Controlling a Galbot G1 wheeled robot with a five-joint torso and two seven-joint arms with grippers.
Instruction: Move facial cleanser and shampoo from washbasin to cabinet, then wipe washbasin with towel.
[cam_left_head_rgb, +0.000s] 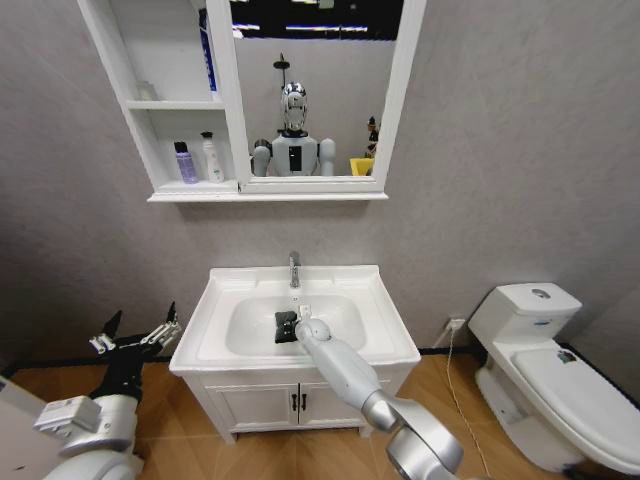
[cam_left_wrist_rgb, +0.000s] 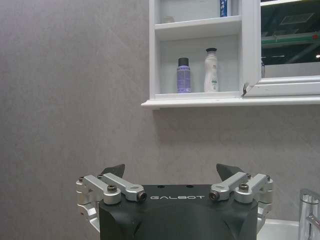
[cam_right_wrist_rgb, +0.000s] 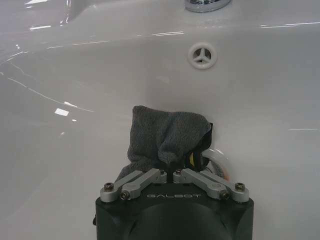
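Observation:
The white washbasin (cam_left_head_rgb: 375, 320) has an oval bowl and a chrome tap (cam_left_head_rgb: 294, 268). Inside the bowl, my right gripper (cam_right_wrist_rgb: 172, 167) is shut on the dark grey towel (cam_right_wrist_rgb: 162, 135), which rests bunched on the bowl's floor below the overflow hole. The head view shows the towel (cam_left_head_rgb: 284, 327) at the end of my right arm. A purple bottle (cam_left_head_rgb: 186, 163) and a white bottle (cam_left_head_rgb: 211, 158) stand on the lower shelf of the cabinet (cam_left_head_rgb: 165, 104); I cannot tell which is the facial cleanser and which the shampoo. My left gripper (cam_left_head_rgb: 135, 335) hangs open left of the basin, holding nothing.
A mirror (cam_left_head_rgb: 315, 90) fills the cabinet's right part. A blue item (cam_left_head_rgb: 207, 50) stands on the upper shelf. A white toilet (cam_left_head_rgb: 555, 370) stands at the right. The two-door vanity (cam_left_head_rgb: 295, 400) sits under the basin. A cable (cam_left_head_rgb: 450, 350) hangs by the wall.

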